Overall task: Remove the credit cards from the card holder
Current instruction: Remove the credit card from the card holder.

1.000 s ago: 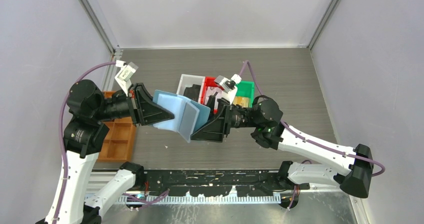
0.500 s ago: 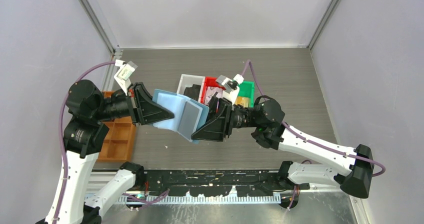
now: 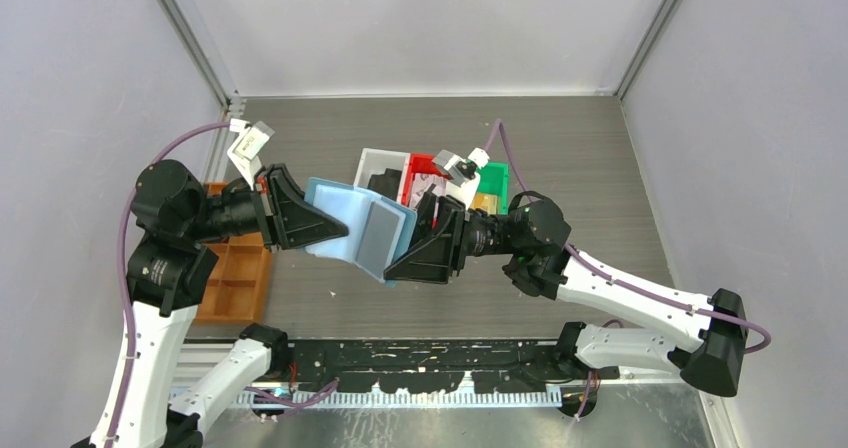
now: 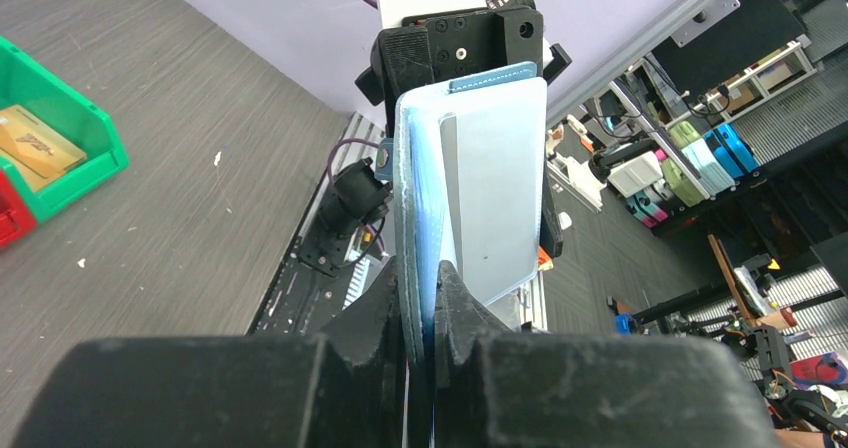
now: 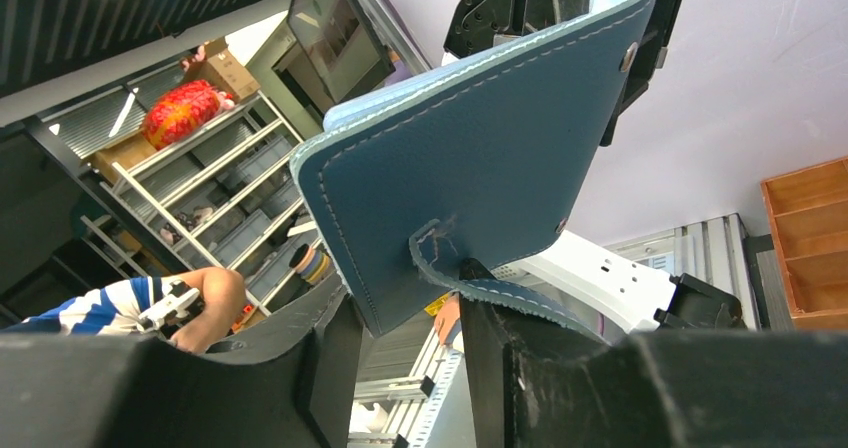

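The blue card holder (image 3: 340, 220) hangs open above the table, and my left gripper (image 3: 335, 233) is shut on its left edge. In the left wrist view the jaws (image 4: 430, 278) pinch the pale blue holder (image 4: 420, 188), and a silvery-grey card (image 4: 495, 193) lies flat against its inner face. My right gripper (image 3: 400, 263) sits at the holder's lower right corner. In the right wrist view its jaws (image 5: 405, 298) stand apart, open, with the dark blue cover (image 5: 480, 158) dipping between them. The tab (image 5: 480, 278) curls over the right finger.
White (image 3: 372, 160), red (image 3: 415, 163) and green (image 3: 495, 178) bins stand in a row behind the holder. A black card (image 3: 385, 183) lies in the white bin and a gold card (image 4: 35, 143) in the green bin (image 4: 90, 133). An orange-brown tray (image 3: 235, 273) sits at the left.
The holder's right flap has turned slightly and dropped a little. My right gripper has edged closer round its lower corner. The left arm has not moved.
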